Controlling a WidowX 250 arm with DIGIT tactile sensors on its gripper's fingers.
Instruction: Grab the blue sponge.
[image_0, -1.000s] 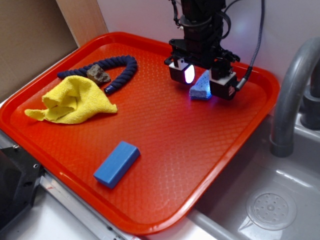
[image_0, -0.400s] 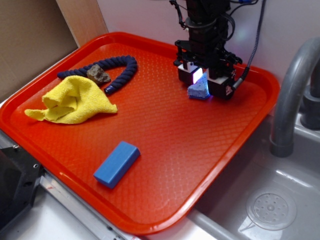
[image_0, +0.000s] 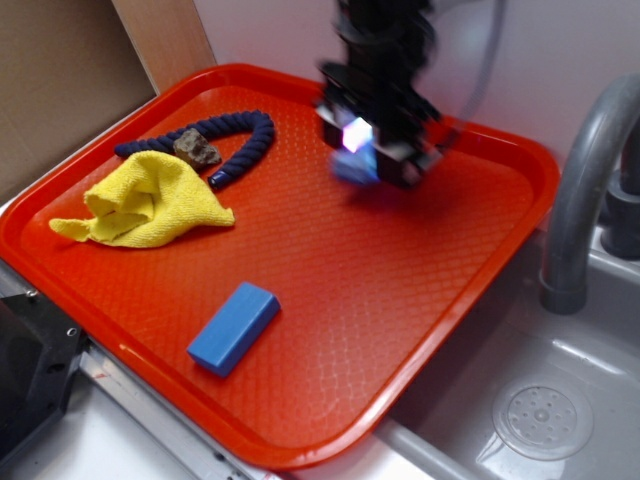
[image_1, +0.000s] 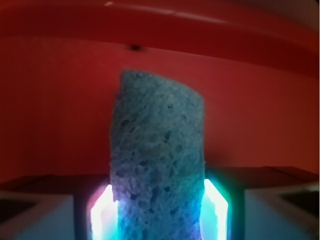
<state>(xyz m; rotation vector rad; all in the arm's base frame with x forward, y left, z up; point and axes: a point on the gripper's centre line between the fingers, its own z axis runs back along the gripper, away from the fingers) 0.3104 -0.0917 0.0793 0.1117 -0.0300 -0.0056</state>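
The blue sponge (image_1: 157, 160), pale blue and porous, fills the middle of the wrist view and stands between the two glowing pads (image_1: 102, 210). In the exterior view the gripper (image_0: 372, 152) is blurred by motion over the far part of the red tray (image_0: 330, 280). It is shut on the blue sponge (image_0: 357, 166), which shows as a blurred blue patch between the fingers. Whether the sponge still touches the tray I cannot tell.
A smooth bright blue block (image_0: 234, 327) lies near the tray's front. A yellow cloth (image_0: 145, 200), a dark blue rope (image_0: 240, 148) and a small rock (image_0: 196, 148) sit at the left. A grey faucet (image_0: 585, 190) and sink (image_0: 540, 400) stand to the right.
The jaws closed onto the blue sponge, and the gripper has since shifted left and slightly up, carrying the sponge with it.
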